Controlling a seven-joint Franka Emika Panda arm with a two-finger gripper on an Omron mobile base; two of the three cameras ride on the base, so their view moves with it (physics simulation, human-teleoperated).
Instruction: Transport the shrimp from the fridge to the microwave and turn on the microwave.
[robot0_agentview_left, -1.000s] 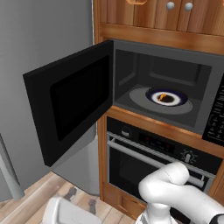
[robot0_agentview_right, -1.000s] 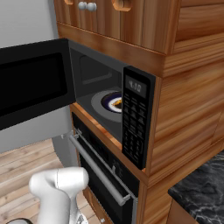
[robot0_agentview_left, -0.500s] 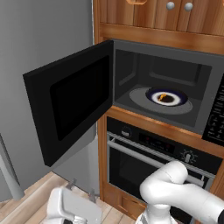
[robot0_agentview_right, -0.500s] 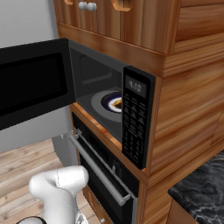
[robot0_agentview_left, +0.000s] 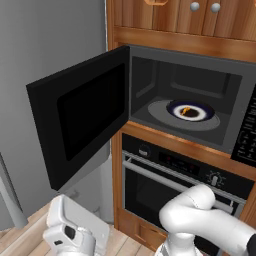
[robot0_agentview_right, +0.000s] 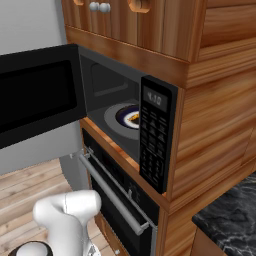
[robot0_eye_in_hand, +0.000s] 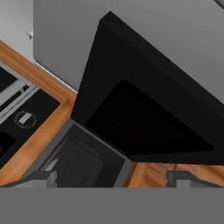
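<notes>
The tall flat grey fridge (robot0_agentview_left: 50, 60) is standing at far left with its edges cut off, and beside it the black built-in microwave (robot0_agentview_left: 200, 95) is gaping with its dark-windowed door (robot0_agentview_left: 80, 115) swinging out leftward, leaving open room in front of the cavity above the black oven with the horizontal bar handle (robot0_agentview_left: 170, 180). Inside, the tiny curved orange shrimp (robot0_agentview_left: 185, 110) is lying on a dark-rimmed round plate (robot0_agentview_left: 191, 111) on the grey turntable (robot0_agentview_left: 160, 111), its long axis slanting, its ends too small to tell. The two-finger gripper (robot0_eye_in_hand: 111, 179) is hanging low with its dark tips (robot0_eye_in_hand: 43, 178) standing wide apart, gripping nothing, partly cut off at the bottom.
</notes>
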